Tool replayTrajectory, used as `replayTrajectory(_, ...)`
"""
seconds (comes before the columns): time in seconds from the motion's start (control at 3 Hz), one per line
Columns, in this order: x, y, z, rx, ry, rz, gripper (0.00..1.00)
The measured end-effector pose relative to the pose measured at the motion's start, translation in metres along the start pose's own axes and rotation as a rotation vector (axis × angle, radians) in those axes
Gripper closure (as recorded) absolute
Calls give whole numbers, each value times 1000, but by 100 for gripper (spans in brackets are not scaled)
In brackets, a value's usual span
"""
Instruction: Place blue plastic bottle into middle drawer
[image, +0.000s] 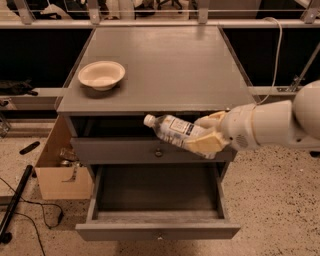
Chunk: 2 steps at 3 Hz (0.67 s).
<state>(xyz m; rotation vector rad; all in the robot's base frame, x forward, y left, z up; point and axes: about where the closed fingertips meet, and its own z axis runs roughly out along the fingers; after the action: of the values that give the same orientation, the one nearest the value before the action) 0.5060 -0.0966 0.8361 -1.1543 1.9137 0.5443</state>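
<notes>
A grey cabinet (165, 60) is seen from above and in front. The middle drawer (150, 231) is pulled well out at the bottom, and its dark inside is exposed. A slimmer closed drawer front (115, 150) with a round knob (158, 153) is seen just above it. The bottle (172, 129) is held in the air in front of that closed front, above the open drawer and not inside it. It lies nearly level, with the white cap (149, 120) pointed left and slightly up. The gripper (204, 133) is reached in from the right on a thick white arm (272, 125). Its cream fingers (206, 144) are clamped on the bottle's base end, one above and one below. A cream bowl (101, 75) is set upright on the cabinet top near the left edge, well apart from the bottle. An open cardboard box (57, 175) is placed on the speckled floor against the cabinet's left side. A black cable (15, 197) is noted on the floor further left.
</notes>
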Motion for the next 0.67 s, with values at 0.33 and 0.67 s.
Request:
replayTrajectory(0.33,38,40,43,-58,-15,48,100)
replayTrajectory(0.67,85,71,76,-109,-8,90,100)
